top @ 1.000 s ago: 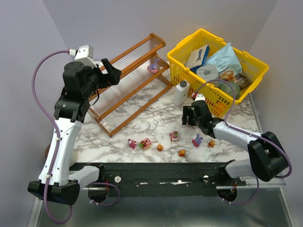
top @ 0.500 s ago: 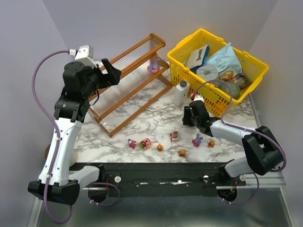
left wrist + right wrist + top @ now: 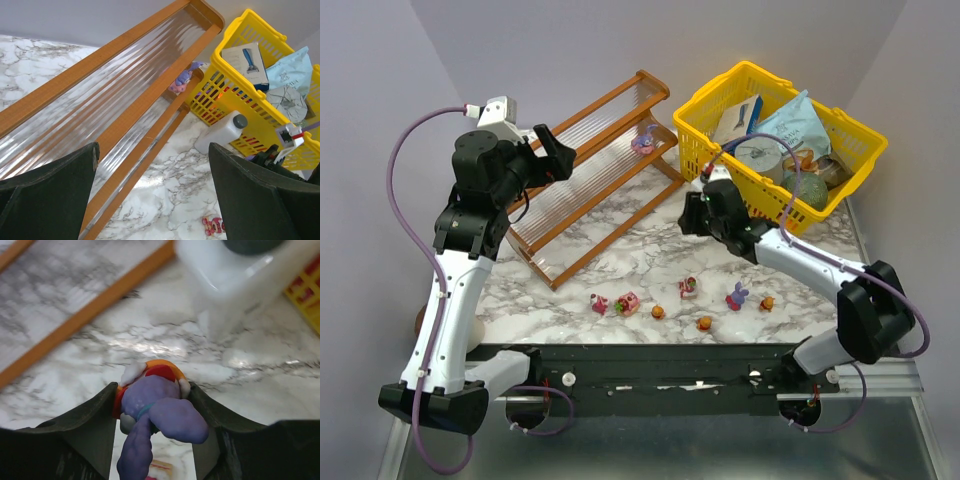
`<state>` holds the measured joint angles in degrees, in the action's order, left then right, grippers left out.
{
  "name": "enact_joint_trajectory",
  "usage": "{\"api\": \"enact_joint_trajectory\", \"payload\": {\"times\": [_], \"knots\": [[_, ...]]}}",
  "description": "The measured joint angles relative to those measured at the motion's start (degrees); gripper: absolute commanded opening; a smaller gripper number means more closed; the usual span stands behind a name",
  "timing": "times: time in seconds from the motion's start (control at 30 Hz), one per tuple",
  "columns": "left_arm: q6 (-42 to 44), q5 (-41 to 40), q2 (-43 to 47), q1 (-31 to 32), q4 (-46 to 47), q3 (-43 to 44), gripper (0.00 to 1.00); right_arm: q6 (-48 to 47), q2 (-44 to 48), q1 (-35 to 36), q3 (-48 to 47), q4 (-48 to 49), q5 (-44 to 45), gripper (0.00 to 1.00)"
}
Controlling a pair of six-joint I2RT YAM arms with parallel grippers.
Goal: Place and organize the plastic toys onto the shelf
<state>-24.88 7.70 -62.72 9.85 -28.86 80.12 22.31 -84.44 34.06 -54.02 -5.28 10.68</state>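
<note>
My right gripper [image 3: 692,215] is shut on a purple toy with an orange and red back [image 3: 156,407], held above the marble table close to the shelf's near right end. The shelf [image 3: 590,165] has a brown frame and clear ribbed tiers; it also shows in the left wrist view [image 3: 125,95]. One purple toy [image 3: 643,142] sits on the shelf's right end, also seen from the left wrist [image 3: 182,80]. Several small toys lie in a row near the front edge, among them a pink one [image 3: 627,303] and a purple one [image 3: 737,296]. My left gripper [image 3: 558,155] is open and empty above the shelf [image 3: 152,165].
A yellow basket [image 3: 705,105] of packaged goods stands at the back right. A small white bottle [image 3: 222,132] stands against its front, just beyond my right gripper [image 3: 235,270]. Grey walls close in the table behind and at both sides.
My right gripper has moved up and to the left, away from the toy row towards the bottle and the shelf's right end, with the toy in it. The left arm has not moved.
</note>
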Motion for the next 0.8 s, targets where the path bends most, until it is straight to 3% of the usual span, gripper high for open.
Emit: {"api": "enact_joint_trajectory", "payload": {"times": [0.33, 0.8], "knots": [[0.0, -0.6, 0.2, 0.0, -0.4, 0.0, 0.99, 2.4, -13.3, 7.8, -27.4, -5.7, -0.9, 0.27], [0.0, -2.2, 0.3, 0.0, -1.0, 0.0, 0.99, 4.9, -31.6, 11.4, -56.7, -17.5, 3.9, 0.28]]}}
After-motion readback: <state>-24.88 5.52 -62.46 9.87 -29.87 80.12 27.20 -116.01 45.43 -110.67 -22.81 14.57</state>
